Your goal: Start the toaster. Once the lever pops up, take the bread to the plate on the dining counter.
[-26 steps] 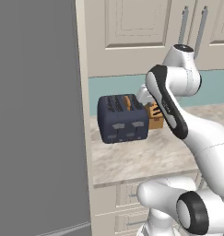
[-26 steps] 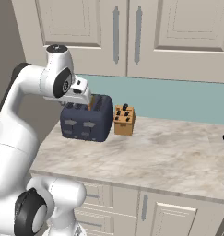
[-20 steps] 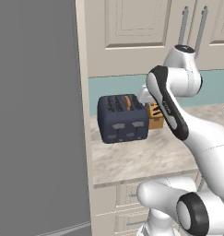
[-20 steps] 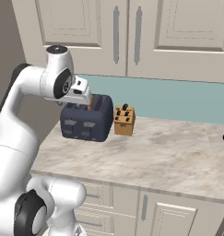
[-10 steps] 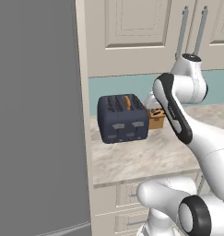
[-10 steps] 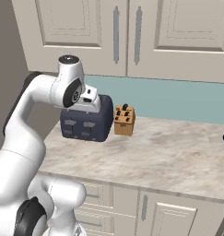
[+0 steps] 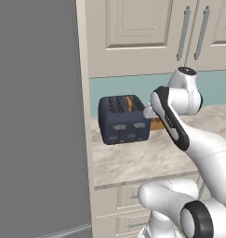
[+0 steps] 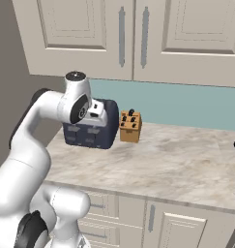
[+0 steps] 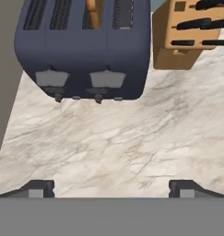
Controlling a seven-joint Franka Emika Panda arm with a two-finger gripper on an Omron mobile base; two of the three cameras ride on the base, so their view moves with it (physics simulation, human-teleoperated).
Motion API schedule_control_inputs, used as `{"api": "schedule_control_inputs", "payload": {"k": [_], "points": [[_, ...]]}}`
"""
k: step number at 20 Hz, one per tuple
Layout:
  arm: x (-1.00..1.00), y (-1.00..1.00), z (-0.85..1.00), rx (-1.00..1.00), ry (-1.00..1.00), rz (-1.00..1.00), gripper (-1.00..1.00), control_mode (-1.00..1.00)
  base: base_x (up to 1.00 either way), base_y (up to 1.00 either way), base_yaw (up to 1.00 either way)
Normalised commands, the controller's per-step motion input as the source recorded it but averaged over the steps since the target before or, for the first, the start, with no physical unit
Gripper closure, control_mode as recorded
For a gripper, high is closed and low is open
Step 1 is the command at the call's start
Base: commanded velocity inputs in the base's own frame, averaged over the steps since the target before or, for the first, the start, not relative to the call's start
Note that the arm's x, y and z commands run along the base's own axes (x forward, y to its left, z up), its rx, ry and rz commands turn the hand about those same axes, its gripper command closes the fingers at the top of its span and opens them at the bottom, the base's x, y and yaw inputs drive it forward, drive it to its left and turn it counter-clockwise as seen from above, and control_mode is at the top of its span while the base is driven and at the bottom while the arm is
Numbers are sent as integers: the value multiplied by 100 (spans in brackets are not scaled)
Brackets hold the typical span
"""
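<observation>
The dark navy toaster [image 9: 83,50] stands on the marbled counter [image 9: 109,138] against the teal wall, its grey lever panels [image 9: 106,79] facing me. The bread [image 9: 92,11], a golden-brown slice, stands in one of the toaster's middle slots and also shows as bread [image 7: 128,102] poking up in the left base view. My gripper [image 9: 111,188] hovers above the bare counter in front of the toaster [image 8: 87,131], open, with nothing between its fingertips [image 9: 37,188]. The plate and the dining counter are out of view.
A brown knife block [image 9: 191,32] stands close to the toaster's right side, seen also as knife block [image 8: 130,127]. A tall grey panel [image 7: 40,116] walls off the counter's left end. Cream cabinets hang above. The counter [image 8: 177,160] stretches bare to the right.
The hand has come down from beside the toaster's top to a spot in front of it, and the elbow has dropped. The jaws stand a little wider than before.
</observation>
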Motion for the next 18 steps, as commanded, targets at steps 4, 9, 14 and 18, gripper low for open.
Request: {"api": "schedule_control_inputs", "payload": {"k": [4,9,14,18], "points": [[34,0,-39,0,-1,0,-100,-100,0,0,0],[42,0,-25,0,-1,0,-100,-100,0,0,0],[40,0,-19,0,-2,0,-100,-100,0,0,0],[37,0,-17,0,-4,0,-100,-100,0,0,0]]}}
